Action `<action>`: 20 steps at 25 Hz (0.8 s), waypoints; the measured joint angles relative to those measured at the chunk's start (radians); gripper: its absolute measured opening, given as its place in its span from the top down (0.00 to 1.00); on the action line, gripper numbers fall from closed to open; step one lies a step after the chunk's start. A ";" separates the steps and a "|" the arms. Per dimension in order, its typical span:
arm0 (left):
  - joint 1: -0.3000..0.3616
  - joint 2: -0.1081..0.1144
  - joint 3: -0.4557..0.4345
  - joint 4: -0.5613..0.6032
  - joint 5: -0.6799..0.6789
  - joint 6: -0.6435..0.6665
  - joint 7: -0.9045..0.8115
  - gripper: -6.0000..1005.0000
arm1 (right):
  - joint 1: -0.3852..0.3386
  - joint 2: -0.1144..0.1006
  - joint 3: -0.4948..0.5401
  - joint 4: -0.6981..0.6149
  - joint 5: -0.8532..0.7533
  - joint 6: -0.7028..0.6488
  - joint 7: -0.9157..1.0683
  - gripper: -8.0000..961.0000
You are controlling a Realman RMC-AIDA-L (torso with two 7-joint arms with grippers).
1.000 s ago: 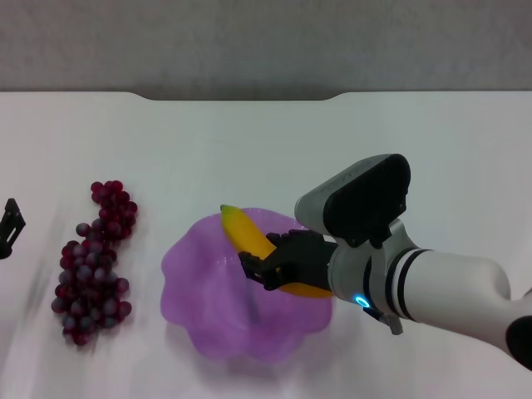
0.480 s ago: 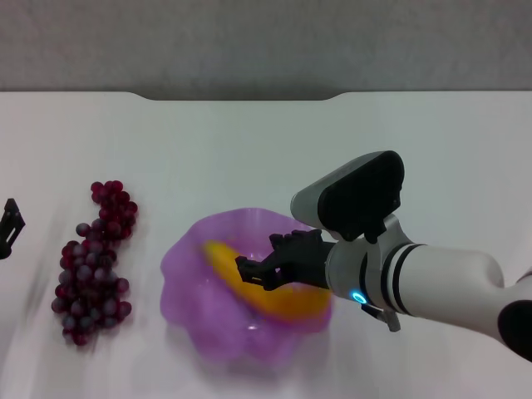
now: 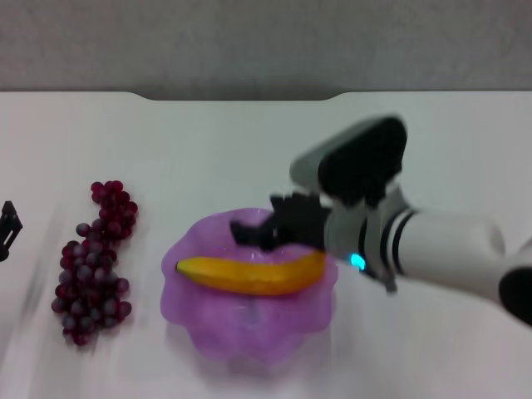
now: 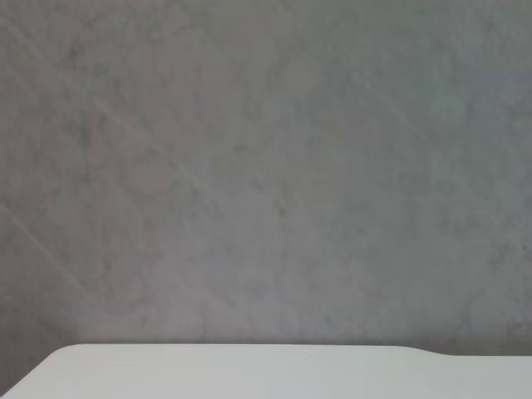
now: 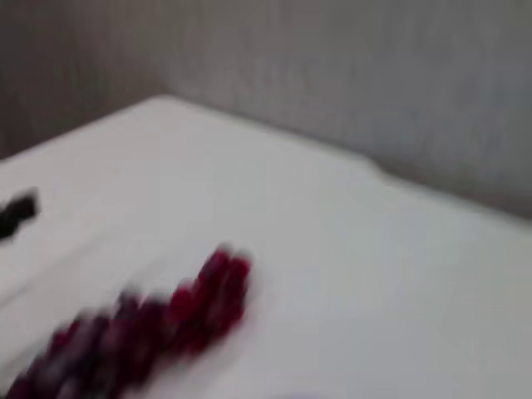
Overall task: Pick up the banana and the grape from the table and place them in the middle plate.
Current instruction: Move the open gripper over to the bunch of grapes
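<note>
Black fingers of my right claw [image 3: 253, 233] sit spread above the far rim of the middle plate [image 3: 195, 332], gripping nothing. Just below them the banana [image 3: 249, 276] lies flat inside the plate, clear of the fingers, curve sagging toward the near side, one tip by the plate's left rim, the other under my wrist. So banana step reads as done: it is in the plate, released.

My left claw [image 3: 8, 229] is parked at the left table edge, only a dark sliver showing; whether it is spread or closed, cannot tell. Its wrist camera shows only grey wall and a strip of the table [image 4: 249, 370].

The grape [image 3: 93, 266] is not yet picked: it lies on the table [image 3: 249, 150] left of the plate, near but apart from it, between plate and left claw. Also visible as a red smear in the right wrist view [image 5: 141, 328].

Next move, my guess: the left claw is nearer, so it should drop over the bunch and pinch it mid-length, then carry it to the plate beside the banana. A bunch may sag, so the grip needs to be central.

Materials: banana smooth, glossy, yellow-orange, plastic-looking. Grapes small, round, dark red-purple, bumpy cluster. Plate translucent purple, wavy scalloped rim. Table plain matte white, notched far edge.
</note>
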 joint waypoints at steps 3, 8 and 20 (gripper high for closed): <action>0.001 0.001 0.000 -0.001 0.000 0.005 0.000 0.14 | -0.010 -0.002 0.093 -0.051 -0.001 0.004 -0.089 0.16; 0.004 0.000 0.000 -0.006 0.000 0.030 0.000 0.14 | -0.108 0.001 0.199 -0.187 -0.009 -0.043 -0.283 0.26; 0.015 -0.001 0.001 -0.007 0.003 0.038 -0.038 0.14 | -0.347 0.003 0.154 -0.164 -0.011 -0.610 -0.346 0.76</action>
